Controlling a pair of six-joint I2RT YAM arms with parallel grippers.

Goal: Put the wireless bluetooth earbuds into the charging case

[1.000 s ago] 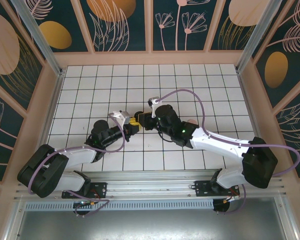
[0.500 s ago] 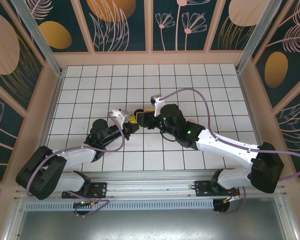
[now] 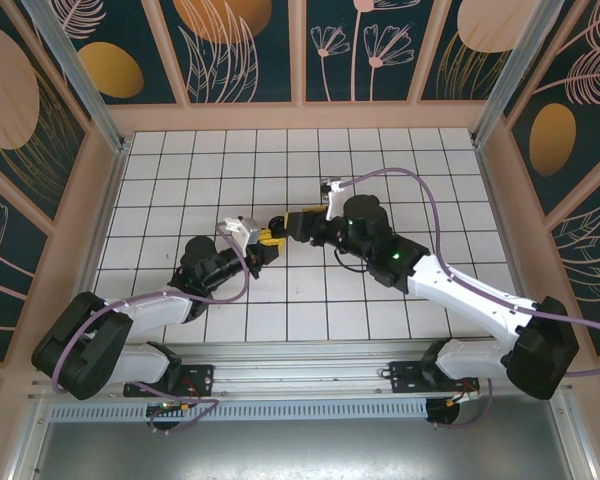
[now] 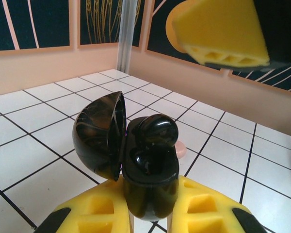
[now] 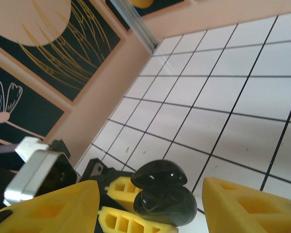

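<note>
Your left end effector is clenched on the lower body of the black case, holding it upright above the bench with the lid swung open on the left of its wrist view. A black earbud stands in the case directly above the left fingers. It looks to sit proud of its socket rather than flush, though the glossy black makes the seating hard to read. Your right end effector is released and empty, its jaws spread wide with the case just ahead of them. One yellow finger hangs above and beyond the case in the left wrist view. The chief risk, as I judge it, is that earbud: if it is only perched, a tilt or jolt of the left arm could tip it onto the bench, and shutting the lid on it could jam it or flick it away. The right fingers are also near enough to clip the lid or the earbud on any move, which could twist the case in a grip that pinches only its rounded bottom. A small pale pink thing lies on the bench just beyond the case; I cannot tell what it is.
</note>
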